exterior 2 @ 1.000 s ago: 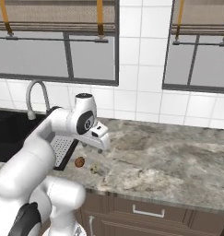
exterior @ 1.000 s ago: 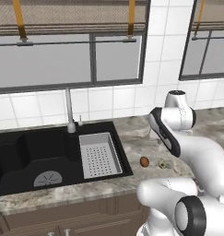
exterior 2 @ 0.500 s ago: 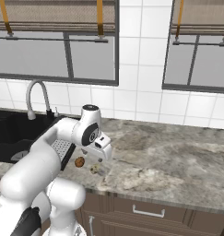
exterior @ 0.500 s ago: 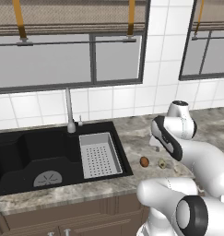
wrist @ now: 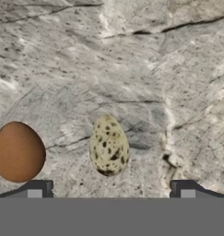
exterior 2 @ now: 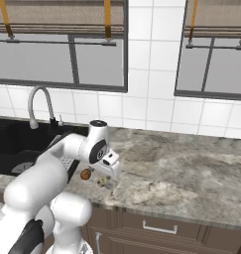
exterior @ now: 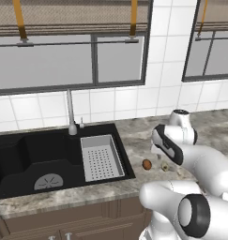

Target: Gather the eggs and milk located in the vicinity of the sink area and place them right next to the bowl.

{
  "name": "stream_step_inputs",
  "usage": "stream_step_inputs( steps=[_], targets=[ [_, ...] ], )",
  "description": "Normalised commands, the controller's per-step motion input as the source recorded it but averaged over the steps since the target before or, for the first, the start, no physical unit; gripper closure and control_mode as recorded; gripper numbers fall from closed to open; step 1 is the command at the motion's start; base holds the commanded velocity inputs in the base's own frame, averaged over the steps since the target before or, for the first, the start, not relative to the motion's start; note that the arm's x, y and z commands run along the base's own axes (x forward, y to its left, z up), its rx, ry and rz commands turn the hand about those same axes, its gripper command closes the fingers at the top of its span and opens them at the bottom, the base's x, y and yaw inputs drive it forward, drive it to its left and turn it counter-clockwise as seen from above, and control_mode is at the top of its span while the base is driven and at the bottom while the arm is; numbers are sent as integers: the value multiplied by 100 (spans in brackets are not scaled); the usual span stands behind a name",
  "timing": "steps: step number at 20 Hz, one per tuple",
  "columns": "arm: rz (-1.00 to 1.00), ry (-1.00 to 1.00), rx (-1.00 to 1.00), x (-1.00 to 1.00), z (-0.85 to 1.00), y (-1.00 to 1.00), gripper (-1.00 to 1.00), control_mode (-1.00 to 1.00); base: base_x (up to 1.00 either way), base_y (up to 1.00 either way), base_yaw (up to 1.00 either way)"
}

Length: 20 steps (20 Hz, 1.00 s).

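A small brown egg lies on the marble counter, with a speckled egg just beside it. My gripper hangs open close above the counter. Its two fingertips stand wide apart, the speckled egg lies between their lines, and the brown egg sits just outside the left one. The left base view has the brown egg right of the black sink, near the counter's front edge. From the right base view my gripper is over the speckled egg. The milk and the bowl are out of view.
A grey perforated tray sits in the sink's right basin and a slim silver faucet stands behind it. The white tiled wall and windows rise at the back. The marble counter stretches away to the right.
My arm has lowered the hand toward the counter, down over the two eggs. The eggs have not moved and the fingers have stayed apart.
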Motion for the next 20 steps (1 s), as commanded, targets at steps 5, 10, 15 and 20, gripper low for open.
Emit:
stream_step_inputs(
  steps=[5, 10, 15, 20],
  targets=[
    [1, 3, 0, 0, -26, 0, -100, -100, 0, 0, 0],
    [0, 3, 0, 0, -30, 0, -100, -100, 0, 0, 0],
    [0, 0, 0, 9, -6, 0, -100, -100, 0, 0, 0],
    [0, 0, 0, 13, 0, -4, -100, -100, 0, 0, 0]
  ],
)
